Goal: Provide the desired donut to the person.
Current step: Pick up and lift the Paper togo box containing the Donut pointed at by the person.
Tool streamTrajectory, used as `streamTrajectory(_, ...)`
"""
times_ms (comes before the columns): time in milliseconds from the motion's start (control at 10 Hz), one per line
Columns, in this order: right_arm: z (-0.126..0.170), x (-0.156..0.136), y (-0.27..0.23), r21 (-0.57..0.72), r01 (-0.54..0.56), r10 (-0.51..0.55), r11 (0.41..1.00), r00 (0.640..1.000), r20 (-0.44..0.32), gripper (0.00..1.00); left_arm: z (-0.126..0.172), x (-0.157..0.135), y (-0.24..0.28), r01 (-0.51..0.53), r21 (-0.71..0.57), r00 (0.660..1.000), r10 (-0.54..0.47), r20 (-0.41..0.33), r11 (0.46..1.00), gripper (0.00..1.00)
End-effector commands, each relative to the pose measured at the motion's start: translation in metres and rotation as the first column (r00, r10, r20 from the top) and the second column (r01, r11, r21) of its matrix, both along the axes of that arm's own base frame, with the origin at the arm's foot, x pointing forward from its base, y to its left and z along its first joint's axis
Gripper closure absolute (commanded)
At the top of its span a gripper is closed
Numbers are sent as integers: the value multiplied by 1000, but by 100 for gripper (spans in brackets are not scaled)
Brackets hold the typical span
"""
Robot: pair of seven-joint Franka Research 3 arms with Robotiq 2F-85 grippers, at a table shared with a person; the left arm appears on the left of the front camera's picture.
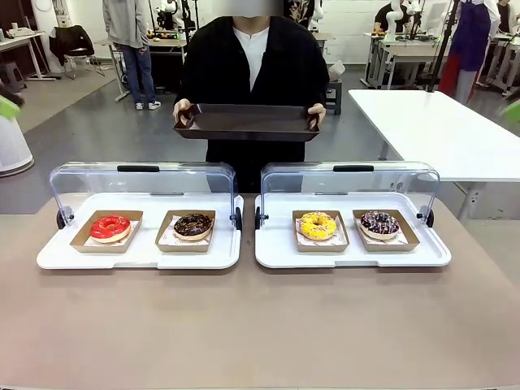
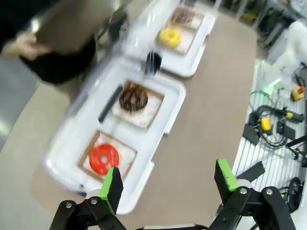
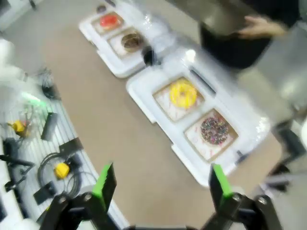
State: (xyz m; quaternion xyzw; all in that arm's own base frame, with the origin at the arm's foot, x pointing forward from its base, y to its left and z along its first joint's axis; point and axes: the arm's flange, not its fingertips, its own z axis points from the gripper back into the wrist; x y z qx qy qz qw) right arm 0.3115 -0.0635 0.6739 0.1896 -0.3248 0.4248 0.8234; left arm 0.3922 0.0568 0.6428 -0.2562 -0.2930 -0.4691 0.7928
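The tan table (image 1: pixel 260 325) runs across in front of me, with a workshop floor and other benches beyond it. From the left wrist camera I see the left gripper (image 2: pixel 170 179) up above the table's near edge, jaws spread wide with nothing between them. The red-glazed donut (image 2: pixel 104 159) lies just ahead of one green pad (image 2: pixel 114 184), and the chocolate donut (image 2: pixel 133 97) sits farther along the same tray. The right gripper (image 3: pixel 161 184) also hangs over the table, jaws wide apart and empty. The yellow donut (image 3: pixel 183 93) and the dark sprinkled donut (image 3: pixel 214 129) lie well ahead of it.

Each donut rests in its own cardboard dish. Two dishes sit on the left white tray (image 1: pixel 138 260) and two on the right white tray (image 1: pixel 349 260). Both clear lids (image 1: pixel 349 183) stand swung up at the back of their trays. Beyond the trays, at the far side, the person (image 1: pixel 244 65) holds a dark brown serving tray (image 1: pixel 248 122) level at the waist with both hands.
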Motion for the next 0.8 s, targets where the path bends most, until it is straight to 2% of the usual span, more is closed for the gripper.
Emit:
streamTrajectory(0, 41, 21, -29, 174, -145, 158, 974, 986, -62, 0, 25, 31, 24, 97, -123, 995, -99, -14, 988, 0)
streamTrajectory(200, 38, 34, -71, 238, -222, 239, 945, 970, -43, 0, 23, 39, 57, 150, -187, 988, -139, 66, 971, 0)
streamTrajectory(400, 6, 47, -101, 298, -315, 338, 901, 941, -30, 0, -1, 44, 85, 133, -253, 989, -113, 92, 958, 0)
streamTrajectory(600, -31, 48, -115, 245, -361, 378, 900, 926, -23, 0, -21, 35, 107, 172, -299, 982, -141, 123, 938, 0)
streamTrajectory(700, -48, 45, -119, 188, -350, 356, 918, 934, -3, 0, -27, 28, 112, 190, -292, 978, -154, 142, 937, 0)
